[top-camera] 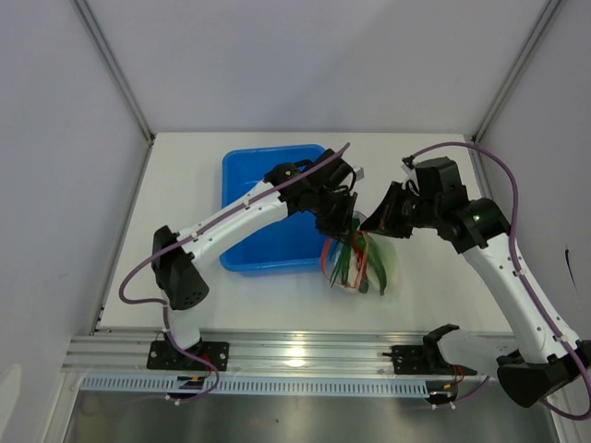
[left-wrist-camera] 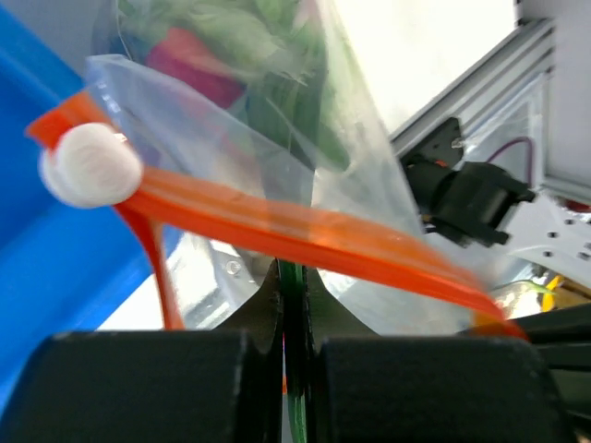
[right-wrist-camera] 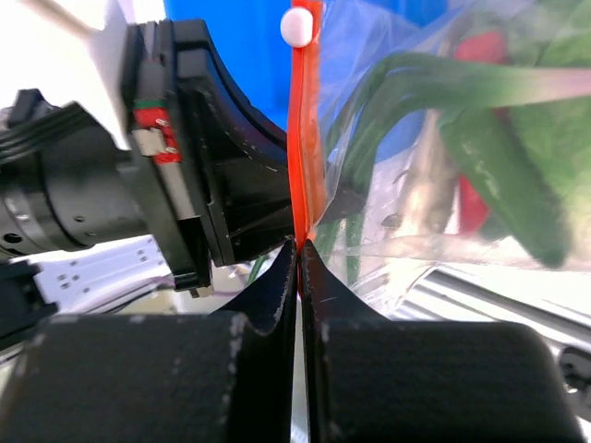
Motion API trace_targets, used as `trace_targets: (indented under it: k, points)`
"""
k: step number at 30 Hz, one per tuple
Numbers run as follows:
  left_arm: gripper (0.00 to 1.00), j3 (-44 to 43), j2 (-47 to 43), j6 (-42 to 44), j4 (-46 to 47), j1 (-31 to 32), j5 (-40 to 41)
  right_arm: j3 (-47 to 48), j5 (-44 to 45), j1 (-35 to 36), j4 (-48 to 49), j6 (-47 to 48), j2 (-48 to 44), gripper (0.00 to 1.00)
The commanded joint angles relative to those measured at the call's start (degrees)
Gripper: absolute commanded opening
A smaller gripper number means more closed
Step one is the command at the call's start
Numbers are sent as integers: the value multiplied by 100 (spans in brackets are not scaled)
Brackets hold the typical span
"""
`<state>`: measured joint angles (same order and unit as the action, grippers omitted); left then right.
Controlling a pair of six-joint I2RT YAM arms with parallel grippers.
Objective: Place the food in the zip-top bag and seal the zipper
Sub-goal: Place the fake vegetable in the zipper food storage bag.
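Left jaws are clamped on the green onion stalks going into the zip-top bag, right jaws on the zipper; I judge the right grip tensions the mouth.

We see the table evenly and brightly lit from above, with only faint, soft shadows and glare on the metal rail at its near edge. In both wrist views the backgrounds blow out white, while the jaws and nearby zip-top bag blur.
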<state>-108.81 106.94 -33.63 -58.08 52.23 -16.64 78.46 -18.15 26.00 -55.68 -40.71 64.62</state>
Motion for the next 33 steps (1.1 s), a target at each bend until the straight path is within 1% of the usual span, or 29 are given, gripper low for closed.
trace_targets:
  k: [1, 2, 5, 6, 7, 8, 9, 10, 11, 12, 13, 14, 16, 18, 19, 22, 24, 25, 26, 27, 29, 32, 33]
  points:
    - [1, -218, -305, -398, 386, 24, -136, 144, -672, 28, 145, -368, -37, 0]
    - [1, -411, -279, -477, 229, 42, -129, 161, -750, 80, 93, -402, -46, 0]
    - [1, -553, -235, -610, 113, 42, -76, 4, -839, 195, 205, -578, -229, 0]
    - [0, -379, -252, -784, 113, 51, -102, -127, -978, 221, 372, -683, -318, 0]
    - [1, -256, -287, -881, 339, 59, -181, -433, -1032, 239, 530, -971, -423, 0]
    - [1, 163, -392, -987, 490, 68, -216, -576, -1050, 274, 828, -1113, -624, 0]
    - [1, 307, -454, -1171, 648, 94, -251, -725, -1024, 309, 970, -1245, -730, 0]
    - [1, 447, -515, -1207, 1015, 164, -217, -979, -1006, 318, 1224, -1490, -827, 0]
    - [1, 597, -646, -1216, 1184, 208, -103, -1112, -1006, 335, 1365, -1606, -1046, 0]
    - [0, 1007, -717, -1173, 1377, 252, 107, -1226, -963, 353, 1593, -1790, -1161, 0]
    - [1, 1133, -753, -1138, 1657, 253, 213, -1340, -927, 379, 1691, -1870, -1284, 0]
    - [1, 1369, -840, -1111, 1799, 253, 310, -1550, -892, 397, 1788, -1940, -1546, 0]
    - [1, 1765, -920, -1050, 2107, 253, 608, -1745, -848, 424, 1929, -2063, -1768, 0]
    - [1, 1933, -1068, -1023, 2441, 270, 828, -1991, -822, 424, 1982, -2257, -2039, 0]
    - [1, 2143, -1122, -1014, 2538, 323, 1117, -2070, -839, 415, 2034, -2336, -2102, 0]
    - [1, 2434, -1271, -997, 2969, 472, 1383, -2290, -822, 432, 2053, -2530, -2348, 0]
    - [1, 2444, -1176, -892, 3031, 691, 1620, -2404, -717, 406, 1939, -2486, -2480, 0]
    - [1, 2305, -1097, -865, 2970, 779, 1699, -2466, -742, 389, 1973, -2512, -2507, 0]
    - [1, 2251, -1018, -839, 2857, 850, 2021, -2545, -803, 362, 2034, -2564, -2533, 0]
    - [1, 2155, -947, -812, 2664, 920, 2138, -2633, -847, 353, 2139, -2774, -2568, 0]
    - [1, 2215, -815, -830, 2636, 1105, 2279, -2862, -805, 371, 2395, -2907, -2700, 0]
    - [1, 2329, -692, -961, 2960, 1255, 2297, -2836, -655, 327, 2202, -2741, -2771, 0]
    - [1, 2295, -639, -1031, 3004, 1272, 2184, -2810, -602, 318, 2158, -2697, -2771, 0]
